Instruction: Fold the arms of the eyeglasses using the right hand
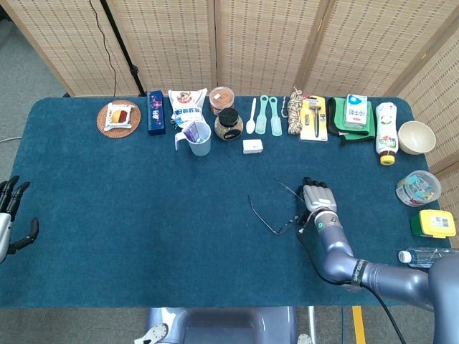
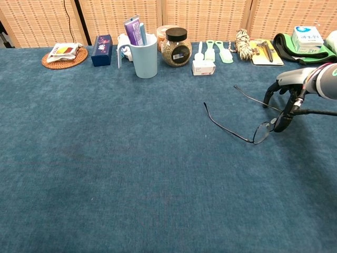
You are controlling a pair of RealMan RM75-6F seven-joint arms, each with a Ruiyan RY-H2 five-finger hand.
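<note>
**Eyeglasses open on the bench, right robot hand at the frame**

Woven screens behind; blue-covered bench [image 1: 107,215] in front, with a row of goods along the far edge: wicker coaster [image 1: 117,118], blue box [image 1: 155,112], pale cup [image 1: 199,138] with a tube inside, dark-lidded jar [image 1: 229,124], small white block [image 1: 252,146], coiled rope [image 1: 295,111], white bowl [image 1: 417,137] at far right. All well apart from the work area, probably set back to leave room.

Eyeglasses [image 2: 247,118] right of centre, both arms unfolded and reaching left and far, lenses toward the right. Right robot hand [image 1: 315,204] over the lens end, fingers curled down around the frame front. From the chest view, a dark fingertip [image 2: 280,124] touching or just beside the right lens; whether the frame is truly pinched or only steadied, cannot tell. Likely held at the lens end so the arms stay free to swing inward.

Left robot hand [image 1: 11,215] at the far left edge of the bench, released, fingers apart, holding nothing, parked out of the way since the task names the right hand only.

Folding not yet done.
</note>
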